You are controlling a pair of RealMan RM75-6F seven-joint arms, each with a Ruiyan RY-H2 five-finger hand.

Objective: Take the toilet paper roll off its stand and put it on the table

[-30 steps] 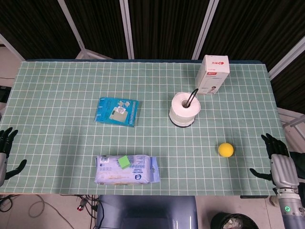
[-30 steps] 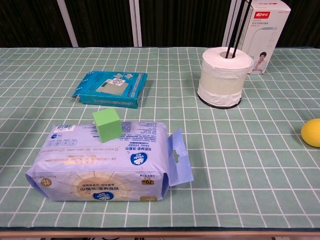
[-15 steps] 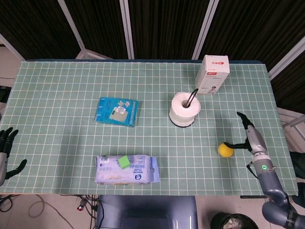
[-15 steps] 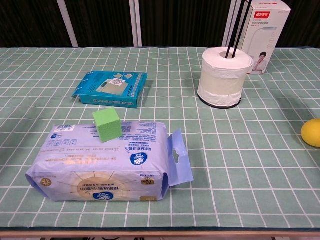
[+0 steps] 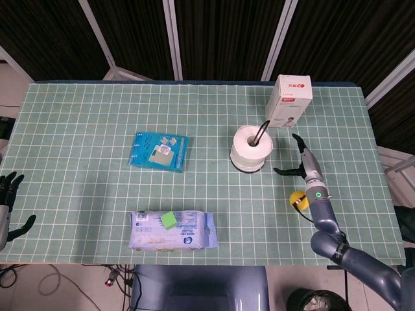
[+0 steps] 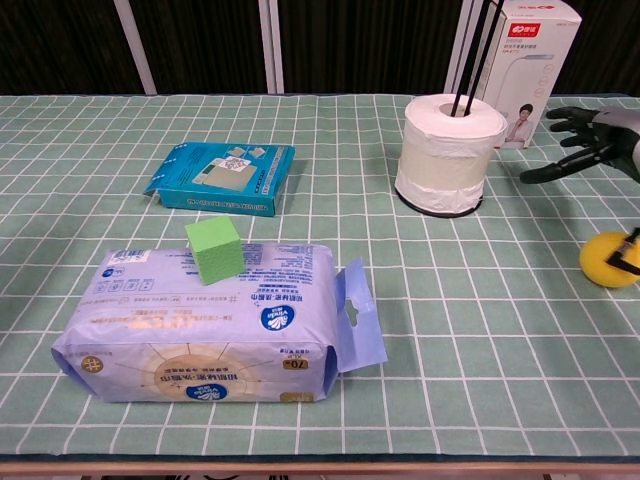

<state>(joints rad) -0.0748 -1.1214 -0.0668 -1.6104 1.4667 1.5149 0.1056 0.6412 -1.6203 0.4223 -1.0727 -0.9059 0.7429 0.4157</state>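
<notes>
The white toilet paper roll (image 5: 251, 148) (image 6: 449, 153) sits on its stand, whose black wire post (image 5: 262, 131) rises through the core. My right hand (image 5: 303, 165) (image 6: 588, 139) hovers open to the right of the roll, fingers spread and pointing toward it, a gap between them and the paper. My left hand (image 5: 8, 201) hangs open off the table's left front edge, far from the roll, and only the head view shows it.
A white carton (image 5: 289, 101) stands just behind the roll. A yellow ball (image 5: 297, 199) (image 6: 607, 260) lies under my right forearm. A teal packet (image 5: 159, 151) lies mid-table, and a tissue pack (image 5: 172, 230) with a green cube (image 5: 169, 220) on it lies near the front edge.
My right arm has swung in from the table's right front corner over the yellow ball toward the roll, entering the chest view. The left hand and the roll have stayed put.
</notes>
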